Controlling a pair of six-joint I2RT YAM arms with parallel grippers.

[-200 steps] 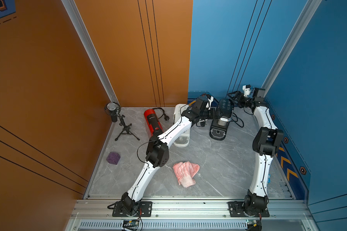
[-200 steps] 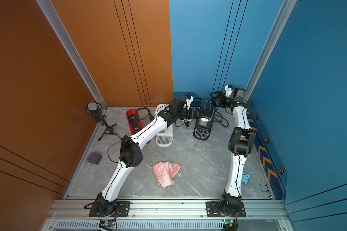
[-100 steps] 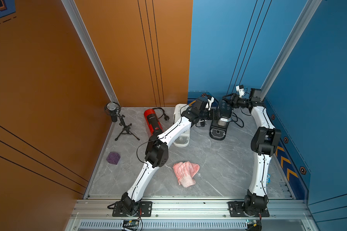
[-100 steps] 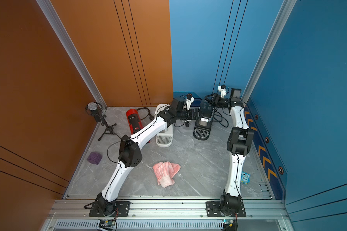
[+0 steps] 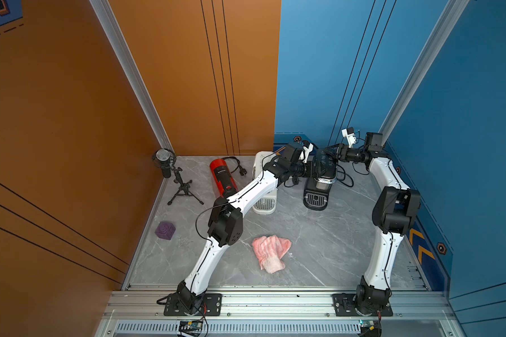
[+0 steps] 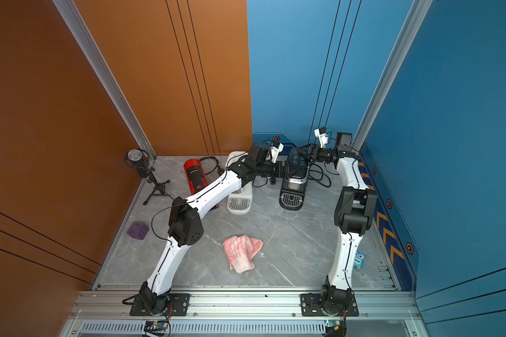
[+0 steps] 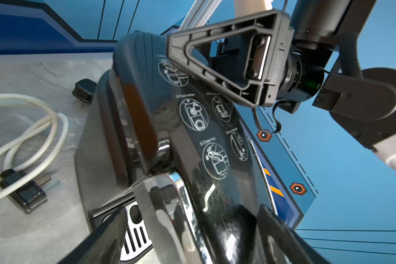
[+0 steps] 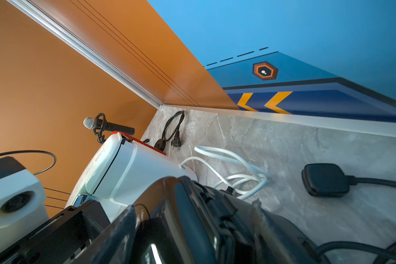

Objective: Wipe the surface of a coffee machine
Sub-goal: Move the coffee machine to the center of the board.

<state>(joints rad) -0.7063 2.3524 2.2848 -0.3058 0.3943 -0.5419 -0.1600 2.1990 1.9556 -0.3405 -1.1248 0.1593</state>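
The black coffee machine [image 5: 316, 201] [image 6: 291, 201] stands at the back of the table. My left gripper [image 5: 316, 170] [image 6: 287, 169] reaches it from the left; in the left wrist view its jaws [image 7: 192, 228] straddle the glossy top [image 7: 135, 68], and both fingers lie against its sides. My right gripper [image 5: 335, 153] [image 6: 306, 151] comes in from the right at the machine's rear top. In the right wrist view it [image 8: 188, 224] has its blurred jaws apart round the dark body [image 8: 192, 205]. A crumpled pink cloth [image 5: 270, 252] [image 6: 241, 252] lies alone near the front.
A white coffee machine [image 5: 263, 201] stands left of the black one, under my left forearm. A red one [image 5: 222, 178] lies on its side beyond. A microphone on a tripod [image 5: 164, 160], a purple cube [image 5: 165, 230] and loose cables [image 7: 32, 137] with a black plug [image 8: 325, 180] surround them.
My right arm has swung left from the back corner to the black machine's rear top, and its jaws have narrowed. The left arm and the cloth have not moved.
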